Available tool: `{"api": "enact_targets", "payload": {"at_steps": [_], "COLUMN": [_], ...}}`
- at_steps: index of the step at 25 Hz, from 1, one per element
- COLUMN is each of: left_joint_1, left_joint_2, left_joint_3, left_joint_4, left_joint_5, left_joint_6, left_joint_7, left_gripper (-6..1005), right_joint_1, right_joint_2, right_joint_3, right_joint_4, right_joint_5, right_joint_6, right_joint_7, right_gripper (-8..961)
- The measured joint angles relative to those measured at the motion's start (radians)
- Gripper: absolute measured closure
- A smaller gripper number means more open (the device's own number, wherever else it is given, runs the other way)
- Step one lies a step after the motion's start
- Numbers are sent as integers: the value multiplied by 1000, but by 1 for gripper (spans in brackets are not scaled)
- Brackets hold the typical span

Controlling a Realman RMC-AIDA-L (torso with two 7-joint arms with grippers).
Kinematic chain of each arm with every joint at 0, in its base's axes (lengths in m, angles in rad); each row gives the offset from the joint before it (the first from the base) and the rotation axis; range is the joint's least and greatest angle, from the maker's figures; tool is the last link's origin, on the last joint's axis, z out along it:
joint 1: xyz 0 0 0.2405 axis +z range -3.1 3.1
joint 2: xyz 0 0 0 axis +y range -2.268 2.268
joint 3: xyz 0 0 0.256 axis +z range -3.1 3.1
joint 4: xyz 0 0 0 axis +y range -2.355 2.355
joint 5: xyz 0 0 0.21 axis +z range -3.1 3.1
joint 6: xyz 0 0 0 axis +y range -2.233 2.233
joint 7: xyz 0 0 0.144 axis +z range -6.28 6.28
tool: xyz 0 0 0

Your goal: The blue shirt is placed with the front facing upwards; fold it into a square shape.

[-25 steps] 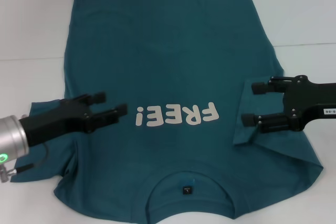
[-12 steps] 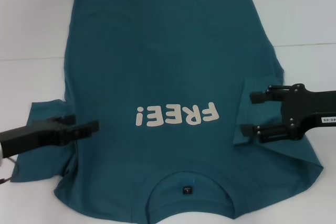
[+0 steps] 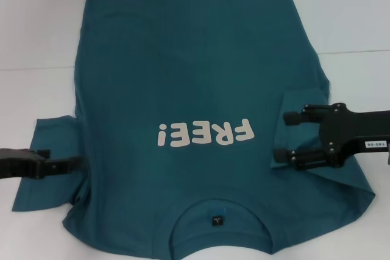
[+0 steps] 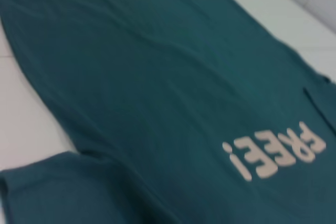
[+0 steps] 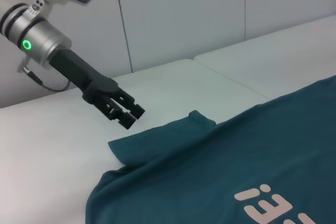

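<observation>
We see the left gripper (image 3: 61, 164) pull back, open and empty, off the shirt (image 3: 195, 77), its sleeve unfolded, while the right gripper (image 3: 283, 135) hovers open over the folded-in sleeve

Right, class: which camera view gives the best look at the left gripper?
The right wrist view: the whole left gripper shows from the side, above the blue shirt's sleeve. The head view shows only its fingers entering at the edge over that sleeve. The left wrist view shows none of it, only shirt.
</observation>
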Motion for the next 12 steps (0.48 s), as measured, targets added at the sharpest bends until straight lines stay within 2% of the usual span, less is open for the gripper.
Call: {"api": "enact_targets", "payload": {"at_steps": [6, 12], "left_joint_1": [1, 6], "left_joint_2": [-2, -3], "left_joint_3": [3, -5], "left_joint_4": [143, 150], "left_joint_5": [148, 214], "left_joint_6": [84, 91], "left_joint_7": [-120, -195], "left_gripper": [155, 155], "right_joint_1": [17, 31], "right_joint_2": [0, 0], "right_joint_3": [0, 0], "right_joint_4": [52, 94], "right_joint_5": [3, 4], "right_joint_6": [17, 27], "right_joint_7": [-25, -54], "right_gripper": [25, 25]}}
